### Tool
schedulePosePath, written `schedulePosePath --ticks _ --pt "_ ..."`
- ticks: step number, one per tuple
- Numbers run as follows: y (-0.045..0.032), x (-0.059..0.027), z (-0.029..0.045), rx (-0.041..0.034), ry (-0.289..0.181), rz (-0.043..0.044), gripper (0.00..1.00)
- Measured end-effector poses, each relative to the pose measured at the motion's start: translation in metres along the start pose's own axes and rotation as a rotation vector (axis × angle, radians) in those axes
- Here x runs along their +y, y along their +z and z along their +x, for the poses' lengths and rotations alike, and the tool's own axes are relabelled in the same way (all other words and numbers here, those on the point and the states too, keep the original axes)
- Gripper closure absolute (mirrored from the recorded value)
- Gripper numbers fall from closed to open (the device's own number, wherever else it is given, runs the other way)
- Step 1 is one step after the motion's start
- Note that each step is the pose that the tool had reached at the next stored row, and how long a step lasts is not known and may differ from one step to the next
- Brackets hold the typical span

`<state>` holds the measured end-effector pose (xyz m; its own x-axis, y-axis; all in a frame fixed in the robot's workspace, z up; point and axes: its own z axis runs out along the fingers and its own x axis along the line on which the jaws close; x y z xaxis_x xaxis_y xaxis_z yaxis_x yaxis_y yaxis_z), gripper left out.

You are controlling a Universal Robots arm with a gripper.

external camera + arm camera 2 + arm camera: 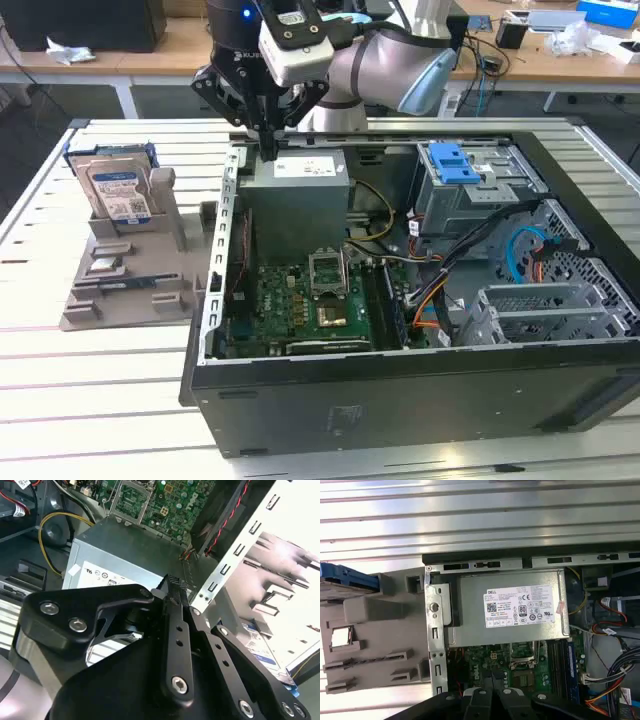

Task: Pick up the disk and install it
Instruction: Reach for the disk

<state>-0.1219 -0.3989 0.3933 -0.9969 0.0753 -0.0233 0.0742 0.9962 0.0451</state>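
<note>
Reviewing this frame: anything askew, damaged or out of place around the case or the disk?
Nothing stands out. The disk stands upright in its grey holder on the exterior view's left, untouched; the pincer hangs shut and empty above the power supply in the open computer case.

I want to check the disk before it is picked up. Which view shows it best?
The exterior view: the disk stands upright in the grey holder, its label facing the camera. The second wrist view shows part of its label; the first wrist view shows its blue rail edge-on.
</note>
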Motion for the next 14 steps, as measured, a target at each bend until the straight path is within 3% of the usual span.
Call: schedulePosePath --ticks 14 --pt "-0.0004 -0.0011 0.0144 0.0000 0.000 0.0000 0.89"
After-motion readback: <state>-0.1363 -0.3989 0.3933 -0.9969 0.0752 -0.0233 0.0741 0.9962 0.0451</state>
